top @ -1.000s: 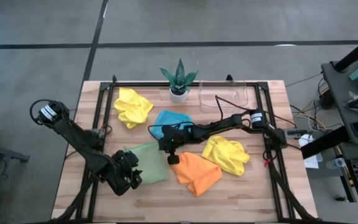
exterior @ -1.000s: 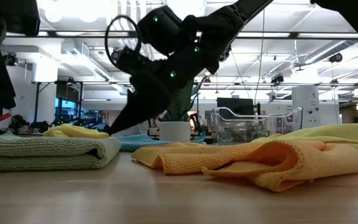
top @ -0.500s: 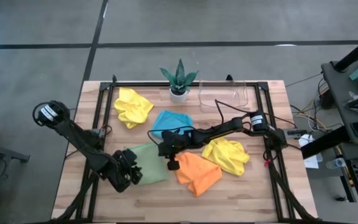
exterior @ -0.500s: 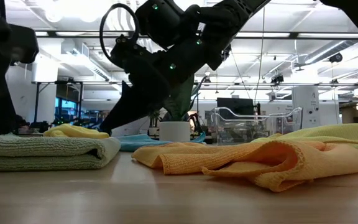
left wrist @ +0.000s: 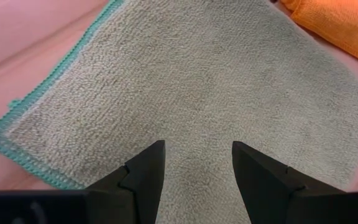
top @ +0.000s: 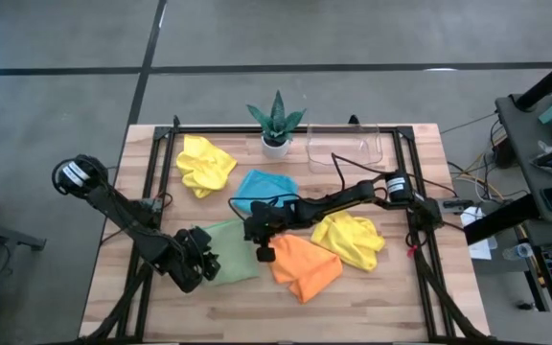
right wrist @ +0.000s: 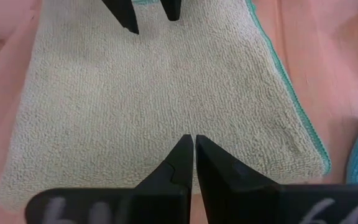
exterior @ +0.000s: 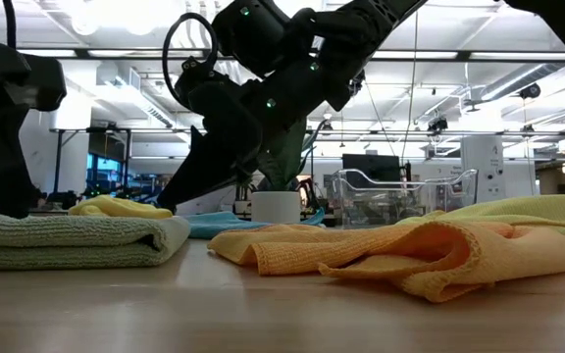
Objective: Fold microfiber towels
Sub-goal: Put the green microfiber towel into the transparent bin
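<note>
The sage green towel [top: 230, 251] lies folded flat on the table, and its layers show at its near edge [exterior: 77, 241]. My left gripper [left wrist: 197, 149] is open and points down over the towel's left part. My right gripper [right wrist: 189, 140] is shut and slants down over the towel from the right [exterior: 179, 191]. An orange towel [top: 305, 267] lies crumpled beside the green one. Farther off on the table are a yellow towel [top: 350, 239], a second yellow towel [top: 205, 163] and a blue towel [top: 264, 186]. My left gripper has its open fingers [left wrist: 149, 163] close over the green towel's top layer, pointing steeply down; I cannot tell whether they touch it. My right gripper has its shut fingertips [right wrist: 183, 149] close over the right part of the towel's top, slanting down from the right; I cannot tell whether they touch it.
A spiky potted plant [top: 276, 125] and a clear plastic tray [top: 345, 147] stand at the table's far edge. A black frame [top: 161, 168] runs along the table's sides. Bare wood shows along the near edge [top: 353, 311].
My left gripper has come down toward the green towel and shifted a little onto its left part, still open. My right gripper has rolled slightly about its own axis and stays shut over the towel. The towels have not moved.
</note>
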Available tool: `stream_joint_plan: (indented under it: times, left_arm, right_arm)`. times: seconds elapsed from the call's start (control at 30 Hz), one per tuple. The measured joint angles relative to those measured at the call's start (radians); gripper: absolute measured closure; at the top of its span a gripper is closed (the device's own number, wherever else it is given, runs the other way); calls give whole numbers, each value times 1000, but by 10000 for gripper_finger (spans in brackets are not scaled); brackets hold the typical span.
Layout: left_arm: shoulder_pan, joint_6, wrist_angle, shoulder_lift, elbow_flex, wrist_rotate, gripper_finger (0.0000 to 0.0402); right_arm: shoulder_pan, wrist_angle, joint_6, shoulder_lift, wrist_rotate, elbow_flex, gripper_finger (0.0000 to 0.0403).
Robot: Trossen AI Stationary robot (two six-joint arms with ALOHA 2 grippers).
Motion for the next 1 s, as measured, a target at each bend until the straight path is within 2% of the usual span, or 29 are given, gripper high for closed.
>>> stream_joint_plan:
  times: [0.1,0.23,0.53,0.67,0.83,1.0]
  left_arm:
    - [0,0,0,0,-3,0,230]
    - [0,-1,-1,0,-13,-1,230]
    - [0,78,-2,0,-15,-73,230]
    - [0,129,-8,0,-17,-74,230]
    - [0,137,-18,0,-29,-72,230]
    - [-2,166,-28,-30,-7,-36,230]
  right_arm:
    - [0,1,14,0,0,0,372]
    - [0,2,121,0,0,0,337]
    - [-8,-147,426,-73,0,1,208]
    - [-9,-183,513,-89,2,2,168]
    - [-4,-151,577,-83,9,2,142]
    - [-6,-126,611,-78,18,1,140]
